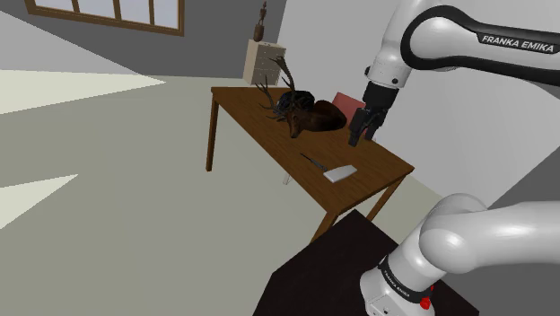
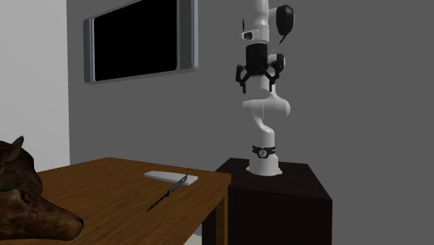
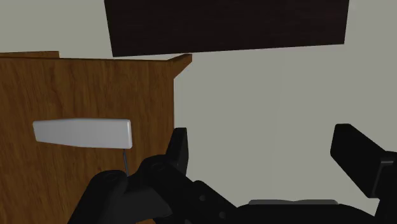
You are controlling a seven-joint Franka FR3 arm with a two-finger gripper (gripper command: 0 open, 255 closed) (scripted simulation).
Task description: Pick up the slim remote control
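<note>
The slim remote (image 1: 339, 173) is a flat light-grey bar lying near the corner of the brown wooden table (image 1: 260, 117) closest to the stand. In the second exterior view the remote (image 2: 171, 177) lies by the table's (image 2: 104, 188) right end. A thin dark knife-like object (image 1: 313, 162) rests with one end against it. My black gripper (image 1: 363, 126) hangs open well above the table, holding nothing. In the wrist view the remote (image 3: 83, 132) lies on the table (image 3: 95, 83) off to the side of my open gripper (image 3: 264, 137), which is over the floor past the table edge.
A dark brown antlered animal head (image 1: 305, 112) sits at the table's far end, and a red chair back stands behind the table's long side. A beige cabinet (image 1: 263, 61) stands behind. The dark stand (image 1: 350, 260) adjoins the table. A wall screen (image 2: 142, 38) hangs above.
</note>
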